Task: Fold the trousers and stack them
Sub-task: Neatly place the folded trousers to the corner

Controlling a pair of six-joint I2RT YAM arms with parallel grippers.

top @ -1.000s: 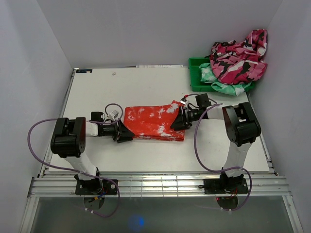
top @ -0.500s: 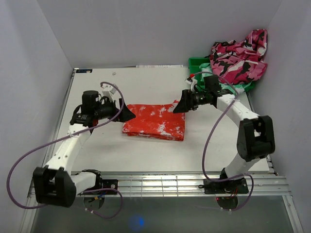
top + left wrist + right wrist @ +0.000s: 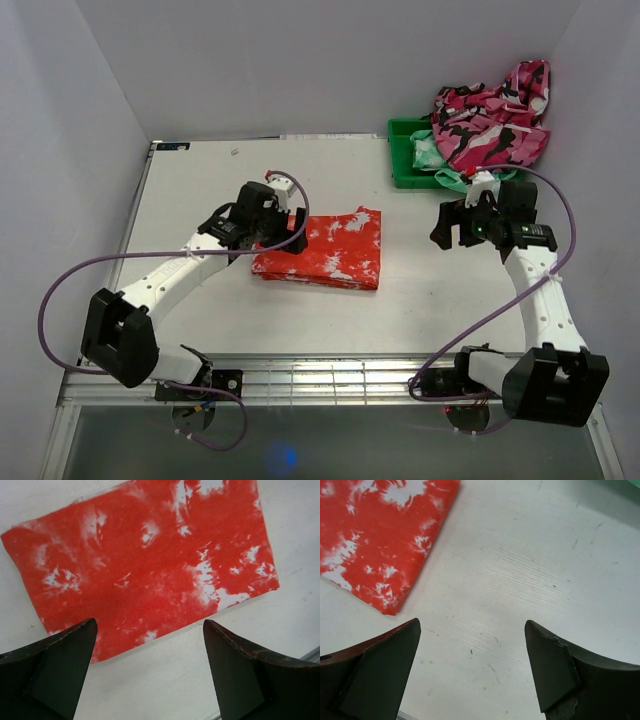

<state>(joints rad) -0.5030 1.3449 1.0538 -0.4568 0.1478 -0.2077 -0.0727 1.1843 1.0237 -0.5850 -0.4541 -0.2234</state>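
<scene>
The trousers [image 3: 322, 250] lie folded into a flat red-orange rectangle with white splotches at the middle of the table. They fill the upper part of the left wrist view [image 3: 145, 565] and show at the top left of the right wrist view [image 3: 375, 540]. My left gripper [image 3: 268, 232] is open and empty above the trousers' left end. My right gripper [image 3: 447, 232] is open and empty over bare table, well to the right of the trousers.
A green bin [image 3: 405, 150] stands at the back right, holding a pink, black and white camouflage garment [image 3: 492, 120] and a mint-green garment [image 3: 470, 180]. Grey walls close in the white table [image 3: 200, 185] on three sides.
Both grippers let go of the folded trousers and rose. The left arm swung over the trousers' left end; the right arm pulled away to the right, near the bin.
</scene>
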